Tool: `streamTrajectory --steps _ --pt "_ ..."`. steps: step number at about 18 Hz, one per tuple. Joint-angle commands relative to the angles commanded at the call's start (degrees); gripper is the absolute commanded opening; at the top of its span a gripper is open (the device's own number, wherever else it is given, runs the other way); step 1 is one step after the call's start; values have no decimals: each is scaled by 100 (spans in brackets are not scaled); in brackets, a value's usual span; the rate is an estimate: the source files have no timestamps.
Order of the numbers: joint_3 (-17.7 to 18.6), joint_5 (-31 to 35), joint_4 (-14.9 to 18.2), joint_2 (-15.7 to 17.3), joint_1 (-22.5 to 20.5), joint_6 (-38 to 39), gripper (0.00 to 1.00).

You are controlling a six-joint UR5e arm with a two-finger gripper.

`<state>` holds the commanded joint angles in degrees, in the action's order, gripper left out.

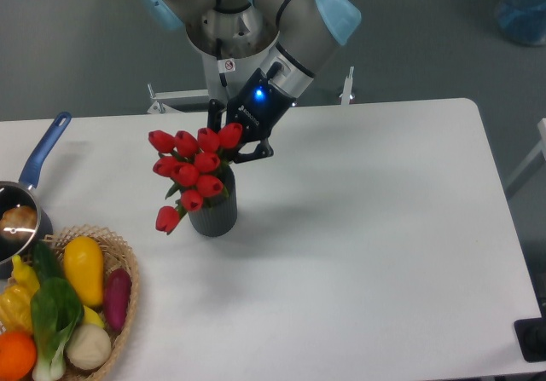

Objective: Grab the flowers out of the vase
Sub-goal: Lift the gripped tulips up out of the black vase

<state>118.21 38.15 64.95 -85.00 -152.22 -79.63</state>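
The flowers (194, 172), red tulip buds with green leaves, stand in the dark grey ribbed vase (213, 215) left of the table's middle. The bunch leans left and toward the camera, and one bud (168, 219) hangs low beside the vase. My gripper (232, 145) reaches in from behind at the bunch's upper right. Its black fingers (256, 152) are pressed in among the top buds. The buds hide the fingertips, so I cannot make out how wide the gripper stands.
A blue-handled steel saucepan (26, 198) sits at the left edge. A wicker basket (128, 266) of colourful vegetables stands at the front left corner. The robot base (226, 40) rises behind the table's far edge.
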Motion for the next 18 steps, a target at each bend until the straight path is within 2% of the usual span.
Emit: streamTrajectory --steps 8,12,18 --pt "-131 -193 325 510 -70 70 0" --pt "-360 -456 659 616 -211 79 0" --pt "-711 -1001 695 704 -466 439 0"
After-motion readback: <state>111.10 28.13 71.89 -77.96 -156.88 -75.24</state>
